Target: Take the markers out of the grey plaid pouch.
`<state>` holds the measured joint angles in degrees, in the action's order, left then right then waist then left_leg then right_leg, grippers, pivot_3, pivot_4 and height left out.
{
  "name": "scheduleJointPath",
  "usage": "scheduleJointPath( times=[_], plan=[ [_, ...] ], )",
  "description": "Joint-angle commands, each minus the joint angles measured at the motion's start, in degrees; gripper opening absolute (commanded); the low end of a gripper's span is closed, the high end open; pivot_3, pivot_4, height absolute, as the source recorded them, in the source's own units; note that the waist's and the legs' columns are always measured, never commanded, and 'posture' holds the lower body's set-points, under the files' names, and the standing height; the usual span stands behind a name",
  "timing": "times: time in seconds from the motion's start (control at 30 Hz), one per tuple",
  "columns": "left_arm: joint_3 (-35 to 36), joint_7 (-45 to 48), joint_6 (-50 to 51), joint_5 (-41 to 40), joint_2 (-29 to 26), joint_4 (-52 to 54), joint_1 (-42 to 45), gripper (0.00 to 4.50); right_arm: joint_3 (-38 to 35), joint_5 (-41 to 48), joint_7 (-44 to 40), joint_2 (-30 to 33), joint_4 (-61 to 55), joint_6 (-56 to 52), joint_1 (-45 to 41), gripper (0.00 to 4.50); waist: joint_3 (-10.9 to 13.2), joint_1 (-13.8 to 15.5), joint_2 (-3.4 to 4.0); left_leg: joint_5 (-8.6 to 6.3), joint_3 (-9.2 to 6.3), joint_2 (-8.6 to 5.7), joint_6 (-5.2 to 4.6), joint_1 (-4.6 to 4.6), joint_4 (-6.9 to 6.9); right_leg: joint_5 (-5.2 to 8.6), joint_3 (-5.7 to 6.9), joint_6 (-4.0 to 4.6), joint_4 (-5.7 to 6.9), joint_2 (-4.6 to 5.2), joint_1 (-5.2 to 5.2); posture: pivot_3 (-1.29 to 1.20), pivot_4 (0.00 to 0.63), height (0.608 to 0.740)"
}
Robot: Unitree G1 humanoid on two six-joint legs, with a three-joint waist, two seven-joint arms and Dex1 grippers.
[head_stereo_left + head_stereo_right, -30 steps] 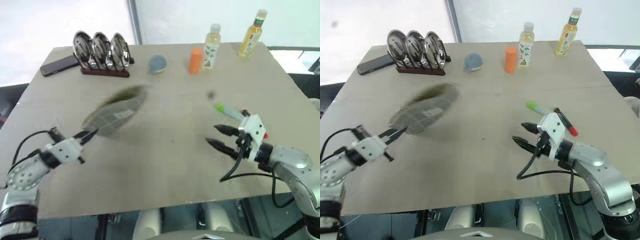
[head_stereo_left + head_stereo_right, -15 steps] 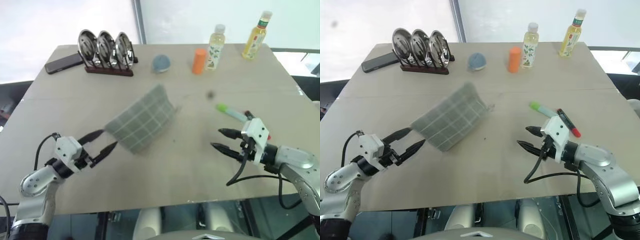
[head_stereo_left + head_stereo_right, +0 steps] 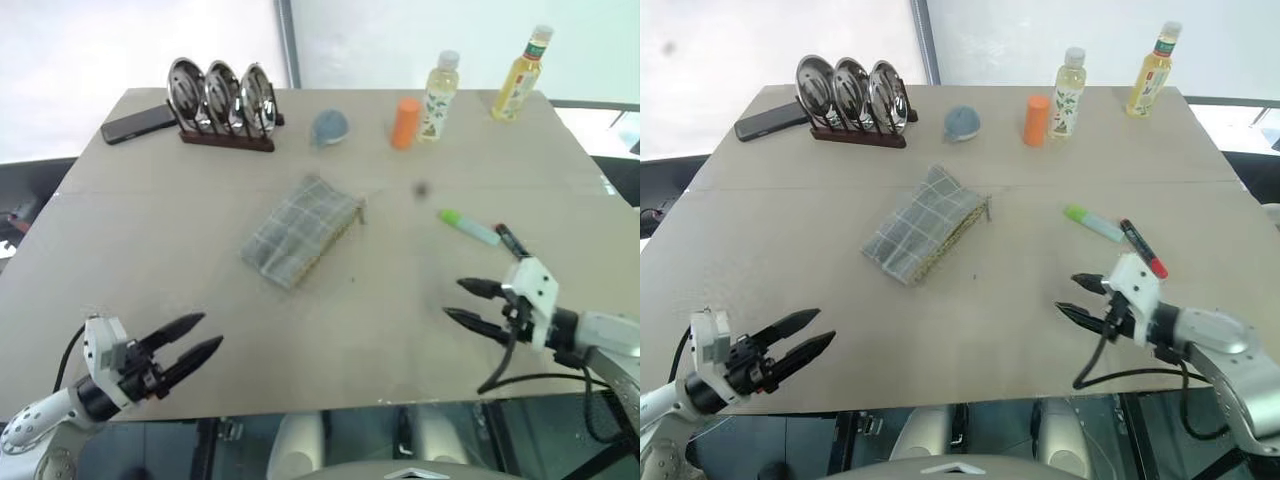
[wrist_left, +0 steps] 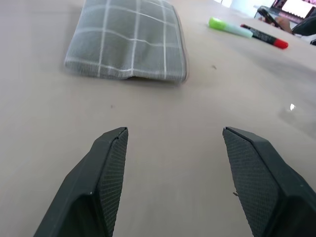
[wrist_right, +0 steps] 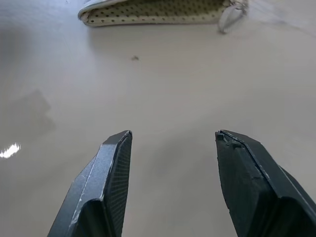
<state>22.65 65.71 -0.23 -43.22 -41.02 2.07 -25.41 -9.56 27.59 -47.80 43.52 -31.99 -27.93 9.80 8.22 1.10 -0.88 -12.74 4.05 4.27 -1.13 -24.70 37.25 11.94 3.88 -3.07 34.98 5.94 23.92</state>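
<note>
1. Grey plaid pouch [image 3: 925,237] lay flat mid-table, long axis running diagonally, cord loop toward the right.
2. Green-capped marker [image 3: 1092,223] and red-tipped marker [image 3: 1140,248] lay side by side on the table [image 3: 970,320], well apart from the pouch, just beyond the right tool [image 3: 1080,298].
3. Right tool: nearer the markers, fingers apart, empty.
4. Left tool [image 3: 805,335]: wide, empty, near the table's front edge.

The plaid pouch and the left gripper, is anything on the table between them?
No. The left wrist view shows bare tabletop between the plaid pouch and left gripper.
</note>
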Motion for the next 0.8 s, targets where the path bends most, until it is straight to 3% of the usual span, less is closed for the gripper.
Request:
scheduleJointPath(
  times=[0.03,0.13,0.2,0.3,0.8],
  plan=[
    [2.8,1.1,-1.7,2.8,-0.6,-0.7,0.2,3.14,-7.5,0.8,-1.6,1.0,-3.1,2.9,4.9,2.70,0.0,-0.1,0.00,0.00,-0.01,0.01,0.00,0.02,0.00,0.00,0.00,0.00,0.01,-0.01,0.00,0.00,0.150,0.740],
    [3.2,0.5,-1.9,4.8,-1.0,-2.7,3.3,3.14,-13.9,3.3,-2.5,1.9,-2.7,-0.5,10.4,2.70,0.0,-0.1,-0.01,0.00,-0.03,0.02,0.01,0.04,-0.01,0.00,0.01,0.00,0.03,-0.03,-0.01,0.00,0.150,0.740],
    [3.0,0.9,-1.4,5.3,-1.3,-3.4,5.5,3.17,-16.4,3.7,-2.6,1.4,-3.1,-1.3,14.2,3.23,0.0,0.0,-0.03,-0.01,-0.02,0.02,0.01,0.05,0.01,0.00,0.01,0.00,0.04,-0.03,-0.01,0.00,0.150,0.740],
    [2.5,1.5,-0.1,5.8,-1.4,-3.8,8.0,3.17,-18.2,2.7,-1.0,-0.6,-5.2,0.1,18.0,4.43,-0.1,-0.1,-0.13,-0.03,-0.05,0.02,0.05,0.06,0.04,0.00,0.00,0.00,0.06,-0.02,-0.03,0.00,0.150,0.740],
    [1.9,1.0,7.0,7.5,-3.0,-2.3,15.9,3.17,-16.2,-3.6,2.8,-3.4,-7.7,3.7,22.7,4.43,-0.1,-0.2,-0.13,-0.02,-0.02,0.04,0.03,0.07,0.02,0.00,0.00,-0.01,0.05,-0.01,-0.01,0.00,0.150,0.740]
  ],
)
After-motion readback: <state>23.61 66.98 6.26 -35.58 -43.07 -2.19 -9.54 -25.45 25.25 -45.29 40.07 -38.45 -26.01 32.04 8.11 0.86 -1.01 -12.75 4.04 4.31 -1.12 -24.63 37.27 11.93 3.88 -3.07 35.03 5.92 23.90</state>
